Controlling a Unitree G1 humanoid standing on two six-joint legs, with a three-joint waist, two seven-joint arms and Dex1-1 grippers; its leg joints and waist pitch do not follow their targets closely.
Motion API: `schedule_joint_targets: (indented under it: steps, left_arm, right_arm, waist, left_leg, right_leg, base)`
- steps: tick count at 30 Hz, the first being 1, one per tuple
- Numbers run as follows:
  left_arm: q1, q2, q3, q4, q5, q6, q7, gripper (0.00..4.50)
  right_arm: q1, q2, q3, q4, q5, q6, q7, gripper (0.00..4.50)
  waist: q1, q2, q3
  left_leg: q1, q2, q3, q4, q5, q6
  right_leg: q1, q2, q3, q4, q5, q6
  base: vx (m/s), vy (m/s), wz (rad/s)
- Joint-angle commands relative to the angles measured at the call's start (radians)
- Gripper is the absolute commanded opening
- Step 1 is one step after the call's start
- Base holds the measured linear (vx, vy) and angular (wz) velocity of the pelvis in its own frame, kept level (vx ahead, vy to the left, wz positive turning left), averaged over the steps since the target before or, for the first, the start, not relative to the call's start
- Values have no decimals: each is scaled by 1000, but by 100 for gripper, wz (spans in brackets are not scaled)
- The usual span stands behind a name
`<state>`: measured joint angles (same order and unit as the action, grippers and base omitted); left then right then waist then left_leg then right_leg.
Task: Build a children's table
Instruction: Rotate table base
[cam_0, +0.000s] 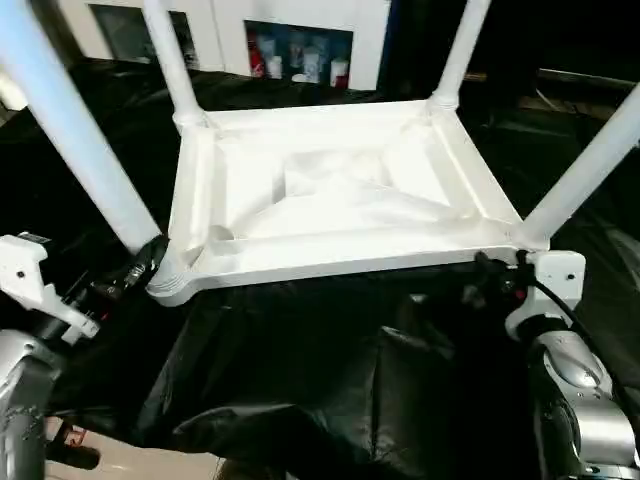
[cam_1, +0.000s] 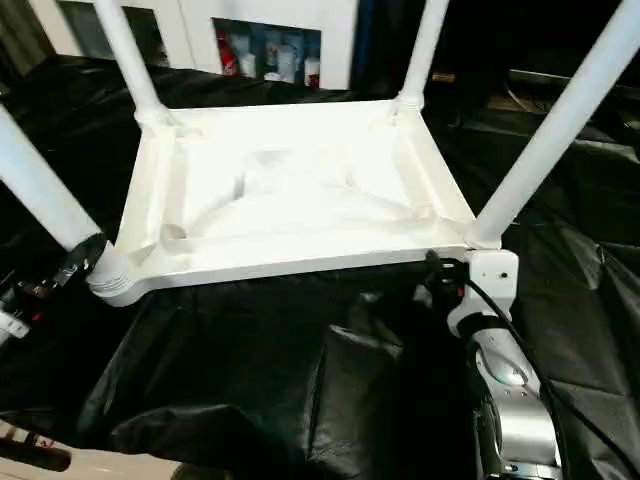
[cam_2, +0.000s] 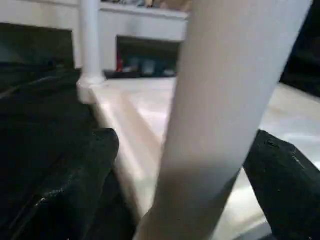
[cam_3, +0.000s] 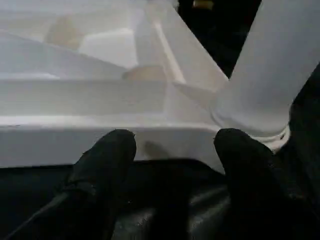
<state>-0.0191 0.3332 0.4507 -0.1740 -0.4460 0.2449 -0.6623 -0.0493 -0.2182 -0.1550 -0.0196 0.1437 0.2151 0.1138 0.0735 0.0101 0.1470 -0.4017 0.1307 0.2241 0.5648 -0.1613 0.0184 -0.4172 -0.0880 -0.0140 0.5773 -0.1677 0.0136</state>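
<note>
The white tabletop (cam_0: 330, 262) lies upside down on the black-draped work table, ribbed underside up. Four white legs stand in its corner sockets: near left (cam_0: 70, 130), far left (cam_0: 172, 60), far right (cam_0: 460, 50), near right (cam_0: 590, 160). My left gripper (cam_0: 150, 265) is at the base of the near-left leg (cam_2: 215, 125), open, one finger on each side of it. My right gripper (cam_3: 172, 160) is open just in front of the tabletop's near edge, beside the near-right corner socket (cam_3: 250, 115), with nothing between its fingertips (cam_3: 105, 160).
Crumpled black drape (cam_0: 300, 380) covers the work table and hangs over its front edge. A strip of light floor (cam_0: 130, 465) shows at the lower left. A white shelf unit with bottles (cam_0: 300, 55) stands behind the table.
</note>
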Motion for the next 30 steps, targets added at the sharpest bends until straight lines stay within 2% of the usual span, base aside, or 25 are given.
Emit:
schedule_joint_targets:
  steps: [1, 2, 4, 6, 7, 8, 9, 10, 12, 14, 15, 17, 19, 20, 21, 22, 23, 26, 30]
  left_arm:
    - [-13, -11, -24, -38, -68, 17, -12, 443]
    - [-15, -16, -34, -53, -93, 31, -23, 443]
    - [-13, -24, -53, -84, -147, 70, -47, 443]
    - [-4, -27, -75, -117, -202, 115, -74, 443]
    - [5, -24, -89, -138, -240, 150, -93, 443]
    - [8, -22, -95, -145, -251, 162, -101, 443]
    - [20, -12, -111, -166, -277, 192, -123, 443]
    - [31, -1, -126, -184, -301, 218, -140, 443]
    - [49, 30, -152, -213, -348, 261, -169, 443]
    - [53, 45, -164, -229, -376, 286, -180, 443]
    - [54, 49, -167, -233, -383, 293, -182, 443]
    - [55, 85, -192, -278, -435, 346, -216, 443]
    - [55, 85, -192, -278, -435, 346, -216, 443]
    - [54, 97, -195, -291, -457, 370, -222, 443]
    - [44, 122, -212, -326, -502, 408, -225, 443]
    - [35, 128, -223, -340, -515, 420, -222, 443]
    - [21, 134, -240, -356, -520, 432, -216, 443]
    - [-5, 130, -272, -368, -514, 441, -203, 443]
    - [-53, 101, -324, -363, -493, 446, -176, 443]
  right_arm:
    - [-7, -10, 1, 9, -24, 63, -27, 301]
    - [-13, -11, 0, 19, -32, 83, -37, 301]
    - [-24, -12, -4, 33, -42, 99, -53, 301]
    - [-33, -11, -5, 40, -50, 98, -60, 301]
    - [-38, -12, -2, 45, -57, 100, -64, 301]
    - [-42, -12, -2, 48, -58, 104, -67, 301]
    - [-53, -13, 2, 61, -62, 116, -71, 301]
    - [-68, -18, 17, 82, -72, 124, -66, 301]
    - [-108, -30, 52, 135, -92, 140, -45, 301]
    - [-135, -34, 67, 170, -103, 135, -34, 301]
    - [-142, -35, 70, 179, -105, 132, -31, 301]
    - [-202, -37, 100, 257, -118, 131, -6, 301]
    - [-202, -37, 100, 257, -118, 131, -6, 301]
    - [-222, -34, 107, 280, -121, 129, 2, 301]
    - [-258, -31, 130, 319, -134, 111, 15, 301]
    - [-273, -27, 139, 334, -136, 106, 25, 301]
    - [-294, -22, 152, 353, -139, 99, 38, 301]
    - [-325, -11, 181, 382, -143, 81, 74, 301]
    - [-366, 7, 241, 414, -141, 64, 166, 301]
  waist:
    - [5, 7, -72]
    - [5, 8, -73]
    - [3, -1, -77]
    - [7, 4, -77]
    - [6, -1, -82]
    - [8, 2, -80]
    - [8, 2, -81]
    - [9, 2, -81]
    - [10, 3, -80]
    - [5, -1, -77]
    - [6, -1, -76]
    - [2, -9, -76]
    - [-3, -6, -73]
    - [-5, -12, -72]
    - [-11, -18, -75]
    - [-13, -13, -76]
    - [-17, -17, -75]
    - [-22, -18, -77]
    - [-34, -23, -80]
  left_leg:
    - [41, 89, -58, -85, -363, -26]
    - [43, 89, -56, -84, -353, -23]
    - [38, 88, -52, -78, -308, -5]
    - [40, 88, -50, -75, -284, 6]
    - [39, 87, -50, -71, -262, 12]
    - [39, 88, -48, -72, -254, 19]
    - [43, 89, -47, -71, -254, 19]
    - [41, 86, -47, -70, -244, 19]
    - [46, 86, -45, -70, -264, 12]
    - [39, 84, -48, -73, -283, 2]
    - [47, 85, -46, -73, -311, -8]
    - [45, 83, -49, -74, -326, -25]
    - [43, 83, -50, -77, -337, -32]
    - [47, 85, -49, -78, -352, -40]
    - [46, 83, -49, -77, -353, -46]
    - [43, 82, -53, -77, -349, -50]
    - [42, 82, -52, -78, -356, -49]
    - [44, 83, -52, -77, -361, -58]
    - [31, 82, -58, -74, -333, -52]
  right_leg:
    - [21, -57, 36, -61, -222, -174]
    - [19, -56, 36, -60, -213, -181]
    - [25, -54, 34, -53, -165, -198]
    - [23, -53, 34, -52, -151, -203]
    - [28, -54, 33, -44, -132, -210]
    - [25, -50, 32, -46, -127, -210]
    - [24, -49, 32, -45, -127, -209]
    - [26, -47, 31, -43, -127, -211]
    - [23, -45, 31, -45, -153, -204]
    - [28, -47, 31, -45, -188, -198]
    - [21, -48, 33, -51, -227, -189]
    - [24, -50, 34, -49, -272, -174]
    - [23, -50, 34, -53, -294, -162]
    - [19, -49, 35, -58, -312, -150]
    - [21, -48, 35, -54, -310, -153]
    - [23, -49, 33, -50, -311, -154]
    - [23, -48, 32, -52, -318, -153]
    - [23, -50, 34, -53, -325, -149]
    - [35, -55, 33, -50, -320, -149]
  base:
    - [0, 0, 0]
    - [0, 0, 0]
    - [0, 0, 0]
    - [0, 0, 0]
    - [0, 0, 0]
    - [0, 0, 0]
    - [0, 0, 0]
    - [0, 0, 0]
    - [0, 0, 0]
    - [0, 0, 0]
    - [0, 0, 0]
    - [0, 0, 0]
    - [0, 0, 0]
    - [0, 0, 0]
    - [0, 0, 0]
    - [0, 0, 0]
    - [0, 0, 0]
    - [0, 0, 0]
    - [0, 0, 0]
